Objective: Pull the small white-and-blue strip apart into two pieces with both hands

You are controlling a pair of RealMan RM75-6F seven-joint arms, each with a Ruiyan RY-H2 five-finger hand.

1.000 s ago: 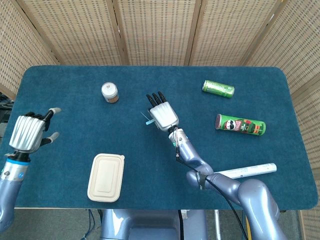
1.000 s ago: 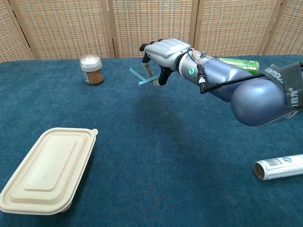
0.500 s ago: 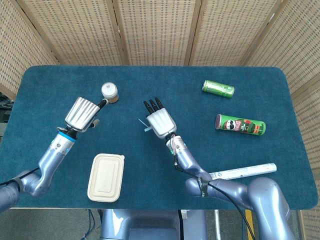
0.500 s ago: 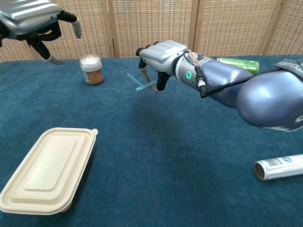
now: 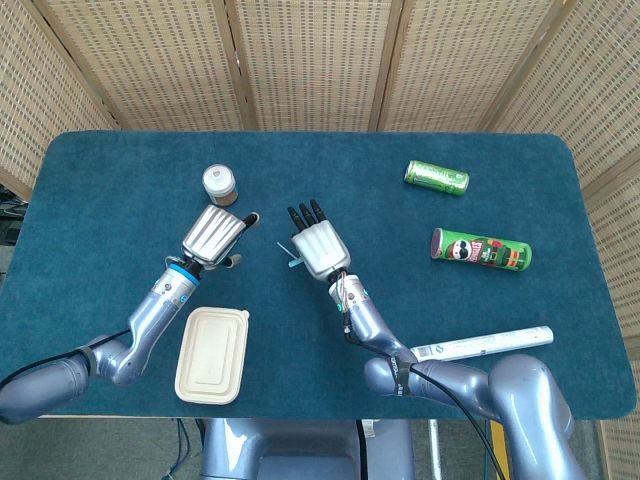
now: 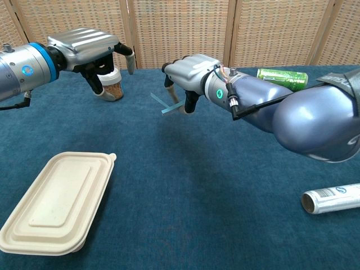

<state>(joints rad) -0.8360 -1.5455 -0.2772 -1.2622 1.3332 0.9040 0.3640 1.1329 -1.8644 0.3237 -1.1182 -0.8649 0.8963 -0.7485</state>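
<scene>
Already the right hand pinches one end of the white-and-blue strip above the middle of the blue table, its free end slanting out toward the left hand. That hand hovers near, fingers spread and empty, just in front of the spice jar.

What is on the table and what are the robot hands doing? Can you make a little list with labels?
strip: small white-and-blue strip, held above the table
right hand: right hand pinches the strip
left hand: left hand open, near the strip, not touching it
jar: small jar behind the left hand
box: beige lidded box, front left
cans: green can, green chip tube, lying down
roll: white roll, front right
</scene>
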